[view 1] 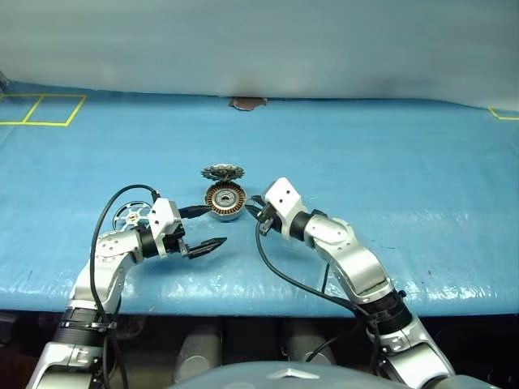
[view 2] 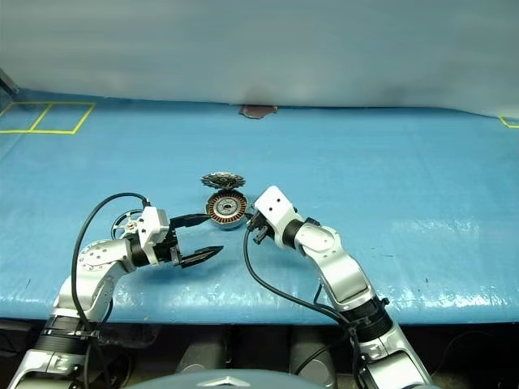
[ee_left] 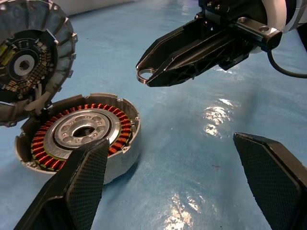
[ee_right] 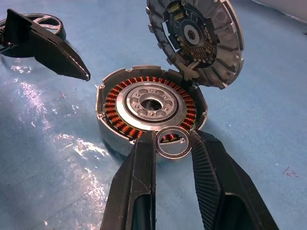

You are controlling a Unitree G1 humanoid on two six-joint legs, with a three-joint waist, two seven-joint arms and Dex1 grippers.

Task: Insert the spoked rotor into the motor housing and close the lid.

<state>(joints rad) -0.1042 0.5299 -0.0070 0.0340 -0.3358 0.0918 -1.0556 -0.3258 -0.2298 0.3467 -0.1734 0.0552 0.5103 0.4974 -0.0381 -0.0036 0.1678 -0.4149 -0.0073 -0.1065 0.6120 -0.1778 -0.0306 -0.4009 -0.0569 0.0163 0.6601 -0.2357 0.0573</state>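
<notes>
Now my right end effector [ee_right: 173, 149] pinches a small ring [ee_right: 173, 142]; left one [ee_left: 180, 184] gapes; I'd grip the stiff, slippery spoked rotor [view 1: 130, 215] by its rim.

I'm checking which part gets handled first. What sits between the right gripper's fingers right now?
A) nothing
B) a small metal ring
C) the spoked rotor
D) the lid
B: in the right wrist view the right gripper is pinching a small metal ring just over the open motor housing, while the spoked rotor lies on the table and the lid stands raised.
</notes>
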